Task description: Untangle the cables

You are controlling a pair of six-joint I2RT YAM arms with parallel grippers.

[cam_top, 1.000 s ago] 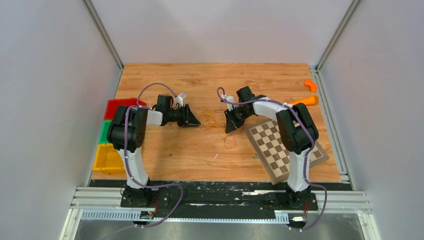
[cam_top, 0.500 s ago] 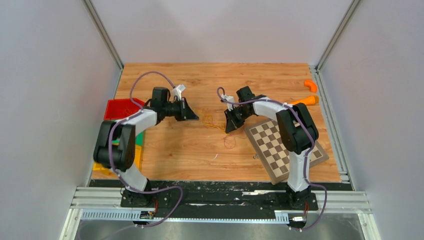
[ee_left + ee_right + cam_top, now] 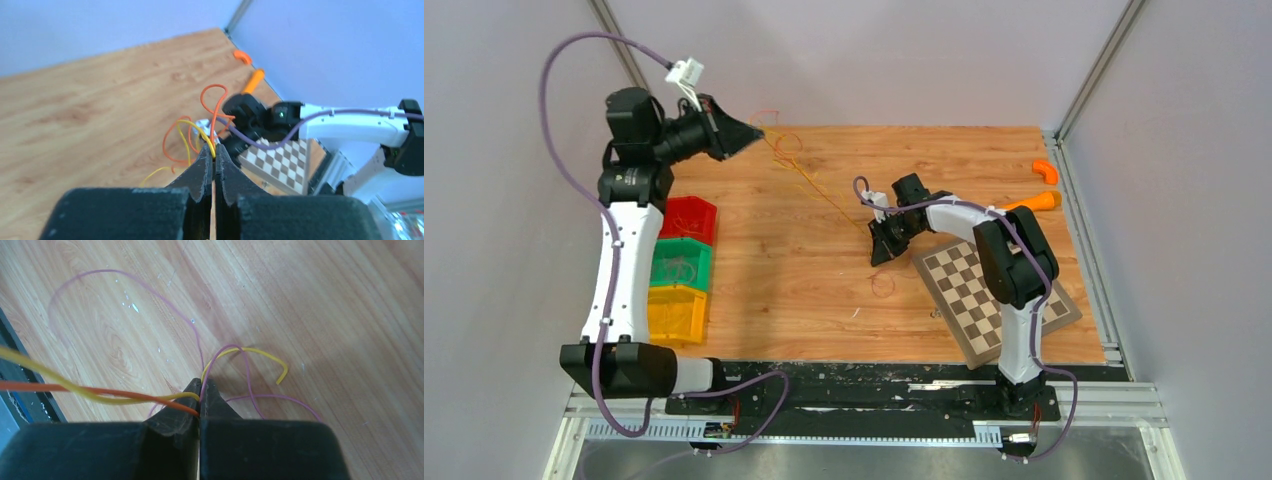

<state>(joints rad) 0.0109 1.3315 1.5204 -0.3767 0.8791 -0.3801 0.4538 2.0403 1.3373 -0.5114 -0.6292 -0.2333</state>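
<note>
While the cables (image 3: 816,190) are stretched between left hand (image 3: 758,128) and right hand (image 3: 881,256), both clamped on strands, further careful separation is judged necessary.

My left gripper (image 3: 754,128) has shut on the cables (image 3: 812,183) and swung up, from right of the red bin (image 3: 686,218) to high beyond it. The strands now lift off the wood, drawn out long.

smooth wood-grain table (image 3: 804,290); cables (image 3: 255,349) perhaps plastic
</note>
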